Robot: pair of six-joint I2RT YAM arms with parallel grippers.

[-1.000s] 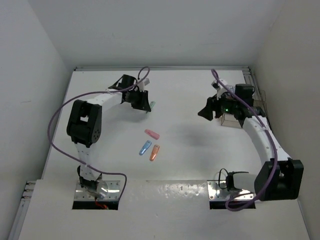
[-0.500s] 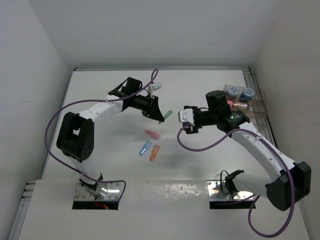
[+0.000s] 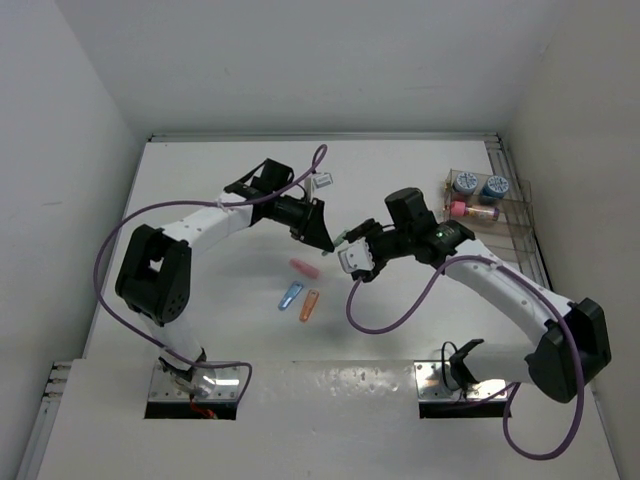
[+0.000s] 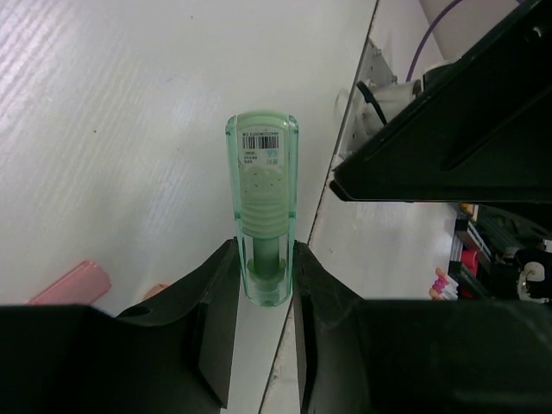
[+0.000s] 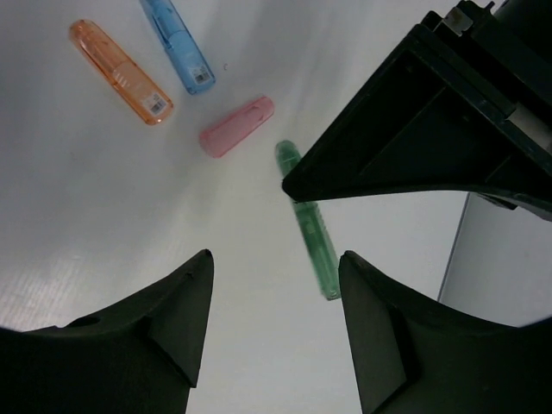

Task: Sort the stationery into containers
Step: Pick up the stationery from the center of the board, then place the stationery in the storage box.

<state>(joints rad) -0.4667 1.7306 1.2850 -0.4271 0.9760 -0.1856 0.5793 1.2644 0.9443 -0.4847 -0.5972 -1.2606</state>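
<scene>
A green capsule (image 4: 262, 198) is pinched by its lower end in my left gripper (image 4: 263, 267), which is shut on it and holds it above the table (image 3: 200, 200) near the centre (image 3: 326, 236). The right wrist view shows this green capsule (image 5: 315, 233) sticking out from under the left gripper's black body (image 5: 431, 112). My right gripper (image 5: 276, 267) is open and empty, its fingertips close beside the capsule (image 3: 342, 239). Pink (image 3: 303, 267), blue (image 3: 291, 294) and orange (image 3: 309, 305) capsules lie on the table below them. The clear container (image 3: 512, 226) at the right holds two blue-and-white rolls (image 3: 464, 183) and a pink marker (image 3: 472, 210).
White walls close the table in at the back and both sides. Purple cables (image 3: 390, 310) loop off both arms. The arm bases sit on metal plates (image 3: 195, 385) at the near edge.
My left gripper has carried the green capsule rightwards towards the centre. My right arm has swung left away from the container and now meets it, uncovering the rolls and marker.
</scene>
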